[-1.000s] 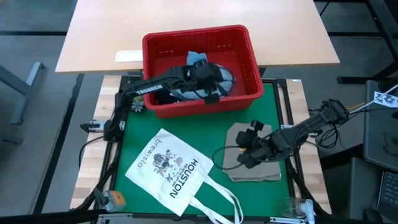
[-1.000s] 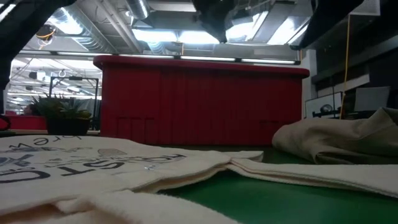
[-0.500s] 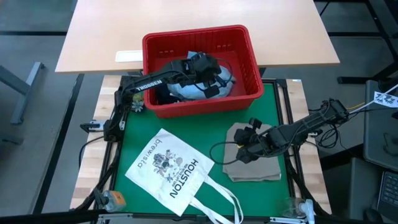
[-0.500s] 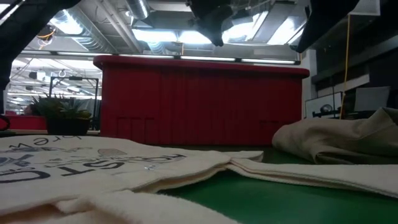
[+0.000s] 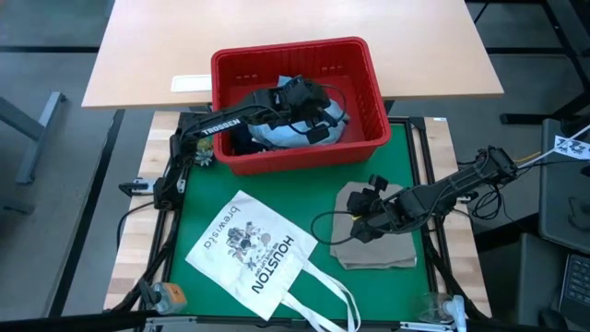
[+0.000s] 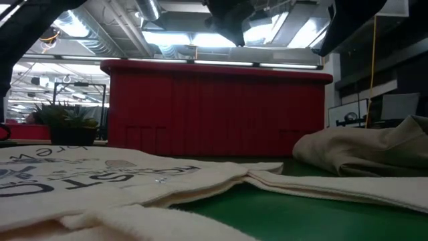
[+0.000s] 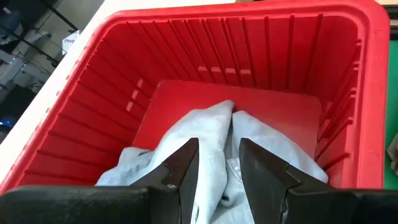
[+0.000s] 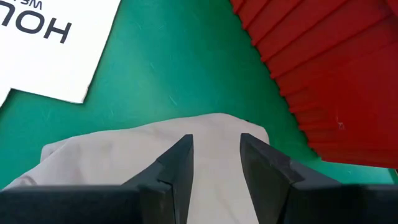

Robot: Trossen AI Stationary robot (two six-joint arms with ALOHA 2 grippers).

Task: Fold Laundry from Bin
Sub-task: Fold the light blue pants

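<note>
The red bin (image 5: 293, 48) stands at the far side of the green mat. In it lie light blue denim jeans (image 7: 214, 134) and some dark cloth (image 5: 241, 140). My left gripper (image 7: 219, 163) reaches into the bin and hangs open above the jeans, slanting down toward the right wall; I see no touch. A folded beige garment (image 5: 387, 251) rests flat on the mat at the right. My right gripper (image 8: 216, 155) stands open just over its left part, pointing down and to the left.
A white tote bag printed "HOUSTON" (image 5: 258, 251) lies flat on the mat's near left, its straps (image 5: 323, 300) trailing toward the near edge. A light wooden table (image 5: 166, 37) with a white label (image 5: 191, 83) stands behind the bin. Green mat (image 5: 318, 198) shows between bag, garment and bin.
My left gripper has drifted a little farther into the bin, toward its far wall, still open above the jeans. The jeans, the beige garment and the tote bag lie as before.
</note>
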